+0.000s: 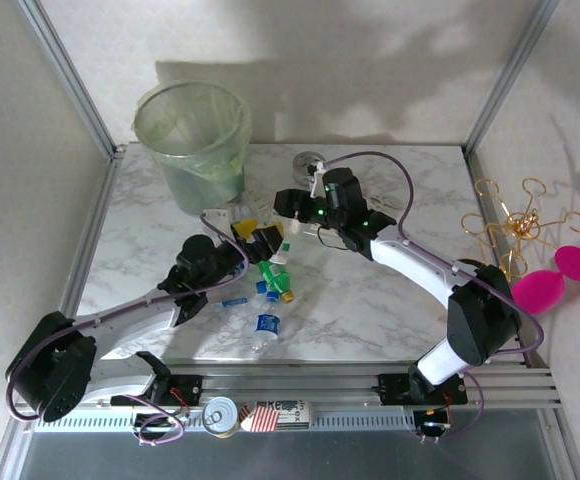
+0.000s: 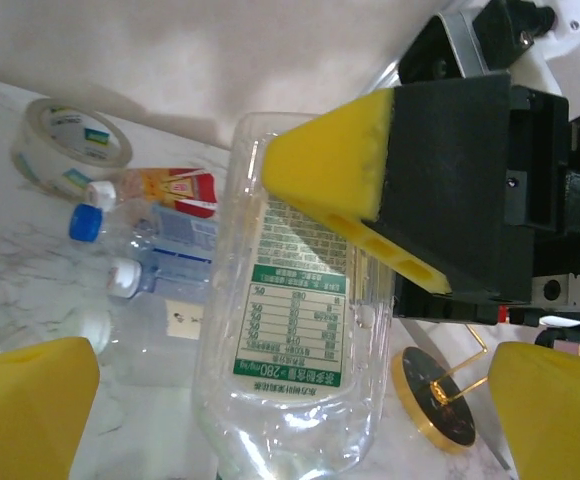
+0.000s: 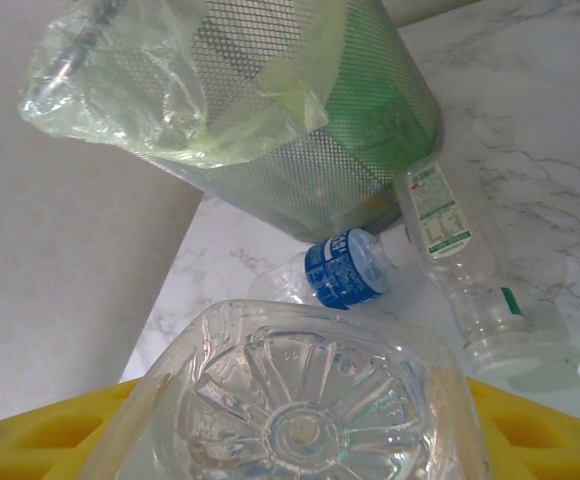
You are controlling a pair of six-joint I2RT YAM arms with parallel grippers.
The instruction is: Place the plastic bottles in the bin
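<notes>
My right gripper (image 3: 300,445) is shut on a clear plastic bottle (image 3: 300,400), whose ribbed base faces the camera between the yellow fingers. In the left wrist view that same bottle (image 2: 300,330), with a green and white label, hangs between the wide-apart yellow fingertips (image 2: 30,405) of my open left gripper (image 2: 300,430), and a right-gripper finger (image 2: 335,170) presses its upper side. From above, both grippers (image 1: 260,240) (image 1: 292,208) meet mid-table. The pale green bin (image 1: 192,140) stands at the back left. More bottles (image 1: 270,282) lie below the grippers, and two (image 3: 345,270) (image 3: 450,250) lie at the bin's (image 3: 300,130) foot.
A tape roll (image 2: 70,145) lies near several capped bottles (image 2: 135,235). A gold-rimmed black disc (image 2: 435,395) sits beside the held bottle. A gold wire ornament (image 1: 515,225) and a pink object (image 1: 560,278) stand off the table's right edge. A tin can (image 1: 220,415) rests on the front rail.
</notes>
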